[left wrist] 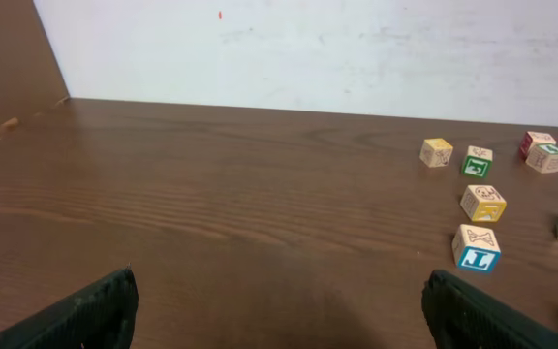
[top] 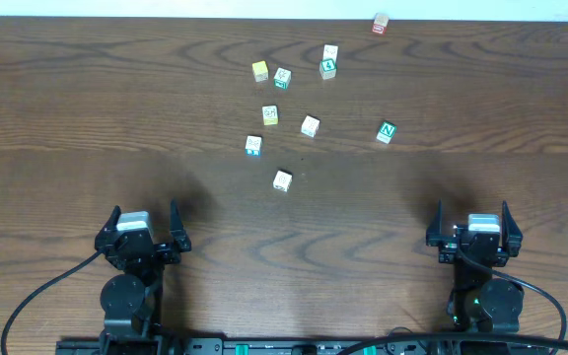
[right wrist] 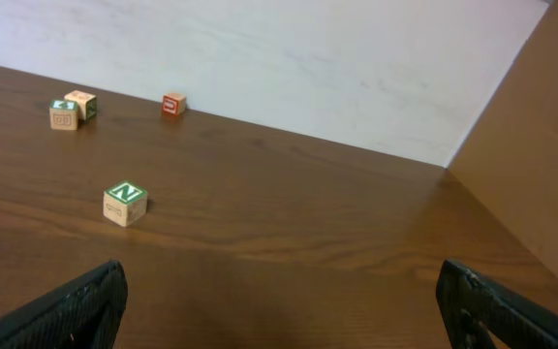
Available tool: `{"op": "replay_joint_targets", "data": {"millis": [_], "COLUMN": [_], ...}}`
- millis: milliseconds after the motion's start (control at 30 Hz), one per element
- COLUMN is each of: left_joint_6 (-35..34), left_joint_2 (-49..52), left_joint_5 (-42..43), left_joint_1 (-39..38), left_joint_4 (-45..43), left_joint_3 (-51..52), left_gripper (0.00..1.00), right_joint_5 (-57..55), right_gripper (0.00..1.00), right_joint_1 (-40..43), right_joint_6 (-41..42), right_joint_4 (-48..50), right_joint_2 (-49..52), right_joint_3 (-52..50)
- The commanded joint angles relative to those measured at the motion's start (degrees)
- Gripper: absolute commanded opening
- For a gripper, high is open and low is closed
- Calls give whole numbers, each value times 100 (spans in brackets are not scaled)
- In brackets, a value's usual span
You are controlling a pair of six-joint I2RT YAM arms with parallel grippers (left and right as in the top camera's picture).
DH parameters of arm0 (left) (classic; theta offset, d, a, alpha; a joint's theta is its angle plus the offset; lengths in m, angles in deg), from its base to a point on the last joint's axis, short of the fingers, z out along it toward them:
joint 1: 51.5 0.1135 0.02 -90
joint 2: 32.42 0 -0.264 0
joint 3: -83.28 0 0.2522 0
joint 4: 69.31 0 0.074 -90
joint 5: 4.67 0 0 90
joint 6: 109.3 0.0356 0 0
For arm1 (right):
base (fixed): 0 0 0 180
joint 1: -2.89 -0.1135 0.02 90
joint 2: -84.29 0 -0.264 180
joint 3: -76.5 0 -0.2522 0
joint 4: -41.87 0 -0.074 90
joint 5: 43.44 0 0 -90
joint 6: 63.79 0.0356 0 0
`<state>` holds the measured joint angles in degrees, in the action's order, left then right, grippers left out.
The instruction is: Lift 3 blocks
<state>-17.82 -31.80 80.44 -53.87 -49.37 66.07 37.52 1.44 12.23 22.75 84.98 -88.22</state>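
I'm looking down on a dark wood-grain table (top: 521, 89) that ends at a pale strip along the far edge. The wrist views show that strip to be a whitish wall (right wrist: 308, 68), with brown side panels (right wrist: 541, 145). My landmark is the N block (top: 387, 132), which lies flat on the wood. The teal-marked block (top: 327, 68) sits left of it and farther back, just beside another pale cube (top: 330, 52). The whitish block (top: 282, 180) lies well left of it and nearer me. The left gripper (top: 145, 213) is far to the left of the N block and the right gripper (top: 471, 211) is nearer, on its right. Both have their jaws spread wide and hold nothing. The right wrist view reads the green N clearly, while the left wrist view does not take in that block.
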Motion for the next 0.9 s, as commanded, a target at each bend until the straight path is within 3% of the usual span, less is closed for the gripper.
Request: {"op": "replay_joint_targets", "data": {"millis": [0, 333, 500, 600, 700, 867], "left_joint_6": [597, 745, 684, 160, 103, 101], "left_joint_2": [-44, -42, -42, -39, -39, -39], "left_joint_5": [-586, -702, -111, 354, 1064, 1088], "left_joint_1": [-17, -20, -20, -22, -22, -22], "left_joint_4": [9, -151, -201, -251, -304, -310], "left_joint_3": [179, 179, 179, 179, 177, 173], "left_gripper": [94, 94, 94, 94, 94, 94], "right_joint_5": [28, 275, 1108, 1397, 1408, 1408], "right_gripper": [99, 99, 99, 99, 99, 99], "right_joint_1": [72, 72, 72, 70, 72, 70], "right_joint_6": [-24, 332, 1222, 1287, 1283, 1283], "right_joint_4": [-2, -44, 39, 203, 411, 638], "right_joint_2": [-31, -26, -17, 44, 116, 146], "right_joint_3": [-20, -17, -17, -13, 11, 55]}}
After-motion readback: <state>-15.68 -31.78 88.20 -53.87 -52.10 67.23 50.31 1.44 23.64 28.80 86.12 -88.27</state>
